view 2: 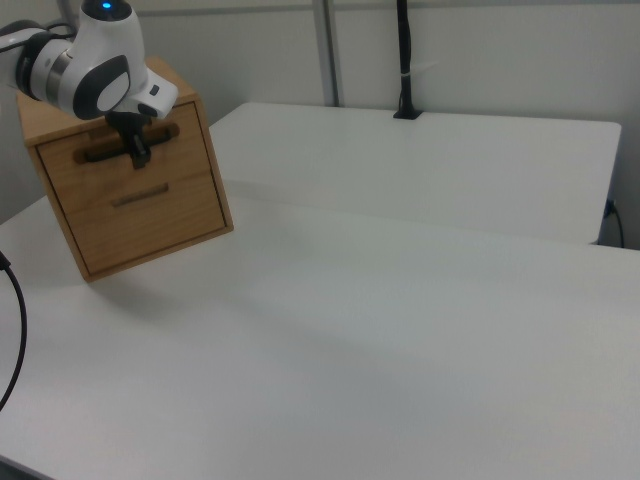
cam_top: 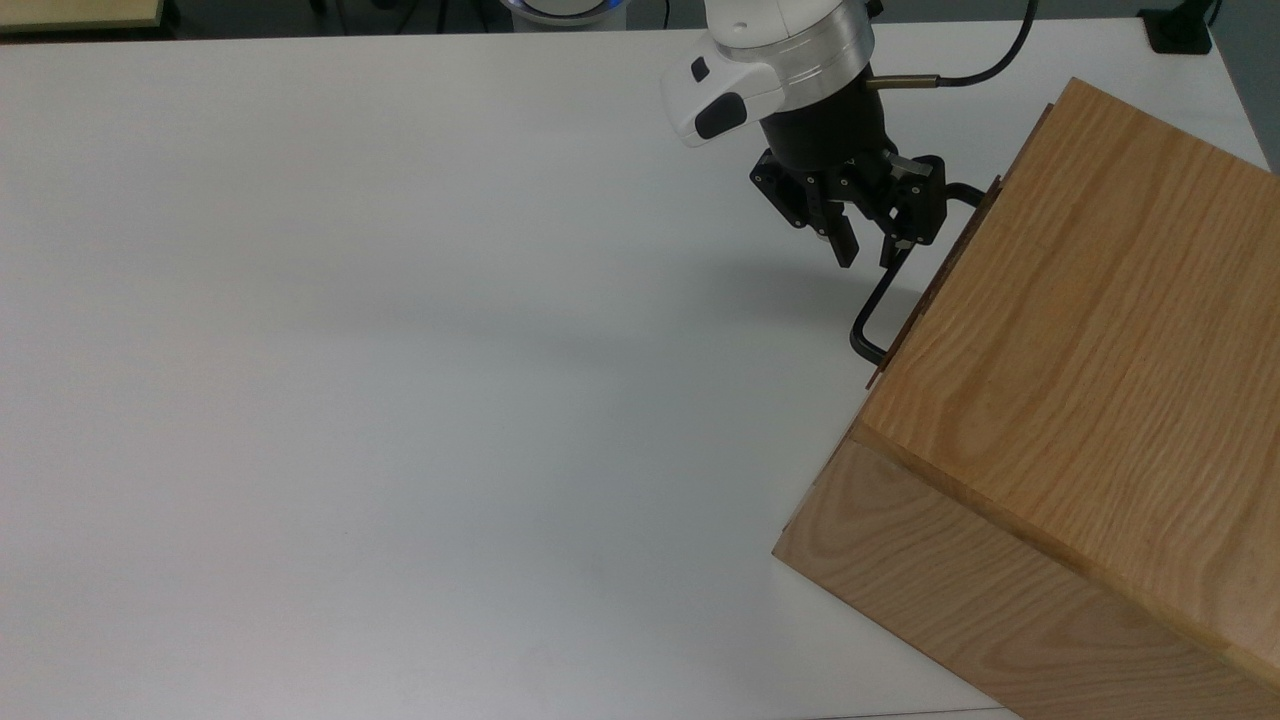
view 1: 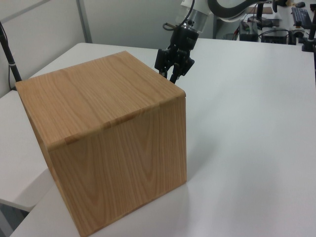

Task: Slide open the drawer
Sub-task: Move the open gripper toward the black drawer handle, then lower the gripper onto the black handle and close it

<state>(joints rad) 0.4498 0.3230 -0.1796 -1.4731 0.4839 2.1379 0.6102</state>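
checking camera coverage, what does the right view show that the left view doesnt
The right view alone shows the box's front: the drawer with its handle, a second handle lower down, and a black pole behind the table. The left view alone shows the box's plain side, plus desks with equipment beyond. Both show the box, the white table and the hand at the box's front edge.

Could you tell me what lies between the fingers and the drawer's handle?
Nothing: in the top view the gripper sits right at the handle, partly closed.
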